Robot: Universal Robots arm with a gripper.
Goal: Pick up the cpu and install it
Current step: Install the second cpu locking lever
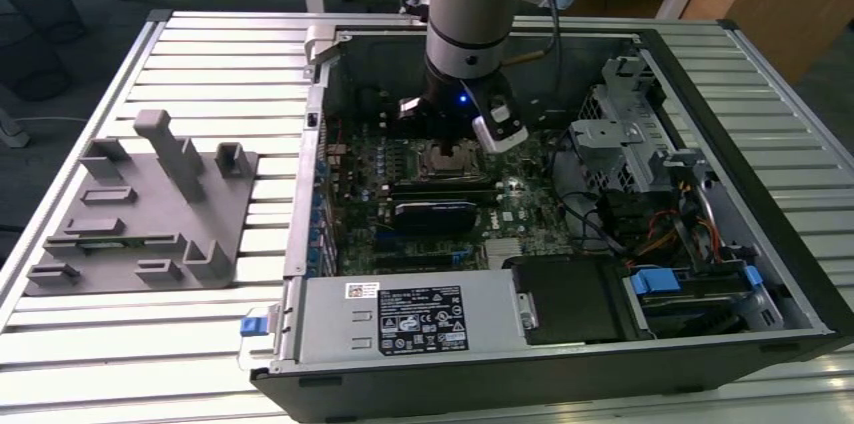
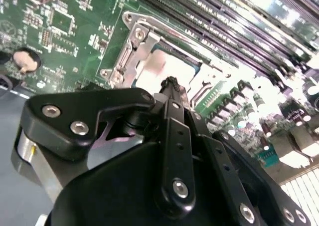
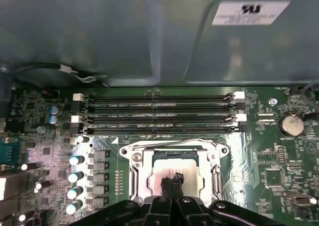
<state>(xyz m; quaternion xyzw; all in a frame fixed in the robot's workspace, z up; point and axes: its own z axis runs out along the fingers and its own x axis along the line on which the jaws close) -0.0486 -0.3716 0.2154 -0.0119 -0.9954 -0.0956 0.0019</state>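
Okay, quick pass, near to far.
hand (image 2: 171, 82): fingertips pinched together to a narrow point, nothing visibly between them; in both wrist views it sits right over the socket (image 3: 172, 178), and I can't tell touching from just above.
cpu (image 3: 175, 158): lying flat inside the socket frame (image 2: 134, 49), pale silvery top up, glare-washed in the second wrist view; looks placed rather than carried, and seating can't be confirmed.
cpu handling (judgement): light, thin, stiff, smooth metal top so slippery; contact side fragile, so hold by opposite edges and keep it level, no pressing on corners.
socket frame detail: metal, open around the chip, screws at the corners.
memory slots (image 3: 159, 113): long dark rows just beyond the socket at 12 o'clock in the first wrist view.
capacitors (image 3: 75, 176): silver-topped row at 9 o'clock of the socket.
coin cell (image 3: 291, 124): round and silver, at 2 o'clock of the socket.
arm (image 1: 470, 34): reaches straight down into the computer case (image 1: 787, 274) in the exterior view.
power supply (image 1: 400, 319): grey box at 6 o'clock of the arm, inside the case.
grey fixture (image 1: 140, 209): on the slatted desk (image 1: 200, 344), at 9 o'clock of the case, well apart from the arm.
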